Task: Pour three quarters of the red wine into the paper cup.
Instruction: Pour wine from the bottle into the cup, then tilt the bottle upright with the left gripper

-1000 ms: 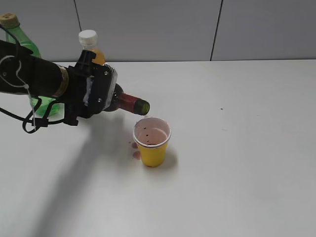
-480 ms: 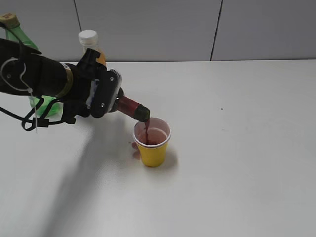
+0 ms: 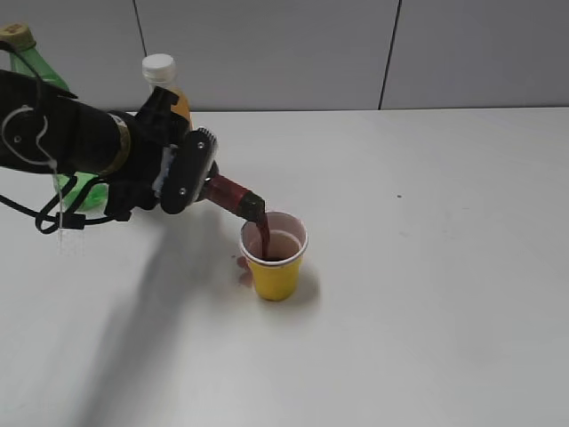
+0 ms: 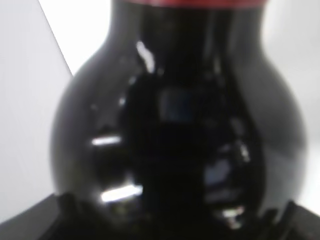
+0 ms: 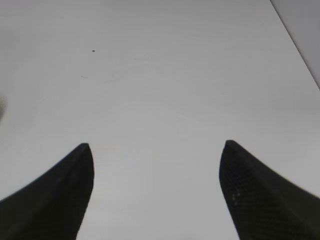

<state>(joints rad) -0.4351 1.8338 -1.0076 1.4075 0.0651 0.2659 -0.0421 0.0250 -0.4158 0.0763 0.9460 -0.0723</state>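
Note:
My left gripper (image 3: 182,173) is shut on the dark wine bottle (image 3: 233,196) and holds it tilted, mouth down over the yellow paper cup (image 3: 274,258). A dark red stream of red wine (image 3: 264,238) runs from the red-foiled neck into the cup. In the left wrist view the bottle's dark rounded body (image 4: 180,130) fills the frame, and the cup is out of view there. My right gripper (image 5: 156,190) is open and empty over bare table; it does not show in the exterior view.
A green plastic bottle (image 3: 40,71) and an orange juice bottle with a white cap (image 3: 164,80) stand at the back left, behind my left arm. Small red drips (image 3: 243,267) lie on the white table (image 3: 427,267) left of the cup.
The left gripper has tipped the bottle further down; its mouth dropped from level beside the cup to the rim, and wine began flowing into the cup.

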